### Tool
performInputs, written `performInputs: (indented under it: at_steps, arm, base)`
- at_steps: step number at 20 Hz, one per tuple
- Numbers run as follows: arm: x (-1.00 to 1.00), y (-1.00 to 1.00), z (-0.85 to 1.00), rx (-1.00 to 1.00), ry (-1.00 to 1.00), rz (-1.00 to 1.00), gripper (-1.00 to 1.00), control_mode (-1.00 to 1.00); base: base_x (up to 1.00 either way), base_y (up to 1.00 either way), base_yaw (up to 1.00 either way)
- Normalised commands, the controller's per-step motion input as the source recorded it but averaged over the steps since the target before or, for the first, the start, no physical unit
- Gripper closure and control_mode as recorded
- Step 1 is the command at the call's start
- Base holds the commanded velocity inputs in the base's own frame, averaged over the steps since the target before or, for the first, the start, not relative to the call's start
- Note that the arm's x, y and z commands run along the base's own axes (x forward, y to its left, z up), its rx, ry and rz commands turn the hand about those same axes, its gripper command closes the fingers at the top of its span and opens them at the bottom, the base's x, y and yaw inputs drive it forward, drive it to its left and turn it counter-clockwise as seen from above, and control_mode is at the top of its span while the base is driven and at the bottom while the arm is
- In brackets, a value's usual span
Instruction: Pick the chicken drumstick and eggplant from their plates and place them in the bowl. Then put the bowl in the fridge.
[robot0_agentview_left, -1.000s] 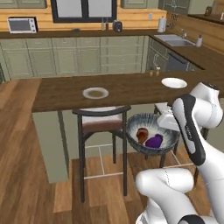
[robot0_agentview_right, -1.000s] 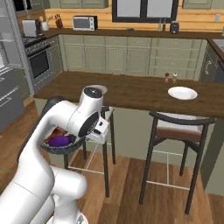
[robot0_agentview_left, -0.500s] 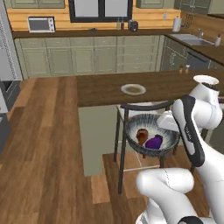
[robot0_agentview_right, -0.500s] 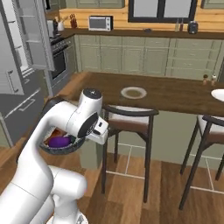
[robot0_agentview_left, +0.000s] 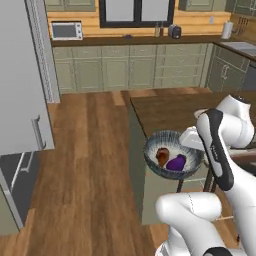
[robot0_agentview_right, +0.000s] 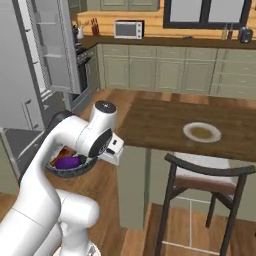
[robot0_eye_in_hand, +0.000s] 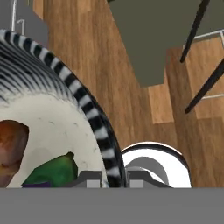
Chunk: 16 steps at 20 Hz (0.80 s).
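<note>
Your bowl (robot0_agentview_left: 172, 157), striped dark outside and pale inside, sits centre-right, holding the chicken drumstick (robot0_agentview_left: 162, 156) and eggplant (robot0_agentview_left: 176, 163); the claw (robot0_eye_in_hand: 114, 177) is clenched on its rim. Right base view adds a plate (robot0_agentview_right: 202, 132) on the bench (robot0_agentview_right: 165, 120).

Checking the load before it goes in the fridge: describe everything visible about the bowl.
The bowl is round and deep, dark with pale stripes outside and whitish inside. It hangs in the air over the wooden floor, beside the counter's end, upright, with the gripper shut on its rim. Inside lie the reddish-brown chicken drumstick and the purple eggplant, side by side.
</note>
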Motion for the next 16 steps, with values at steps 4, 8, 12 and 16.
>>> performInputs:
  at_steps: [4, 8, 12, 16]
  arm:
    - [0.00, 0.00, 0.00, 0.00, 0.00, 0.00, 1.00, 1.00]
    - [0.00, 0.00, 0.00, 0.00, 0.00, 0.00, 1.00, 1.00]
    - [0.00, 0.00, 0.00, 0.00, 0.00, 0.00, 1.00, 1.00]
    - [0.00, 0.00, 0.00, 0.00, 0.00, 0.00, 1.00, 1.00]
  base:
    - [1.00, 1.00, -0.01]
    - [0.97, 0.71, -0.10]
    - [0.63, 0.09, -0.16]
    - [0.61, -0.19, -0.05]
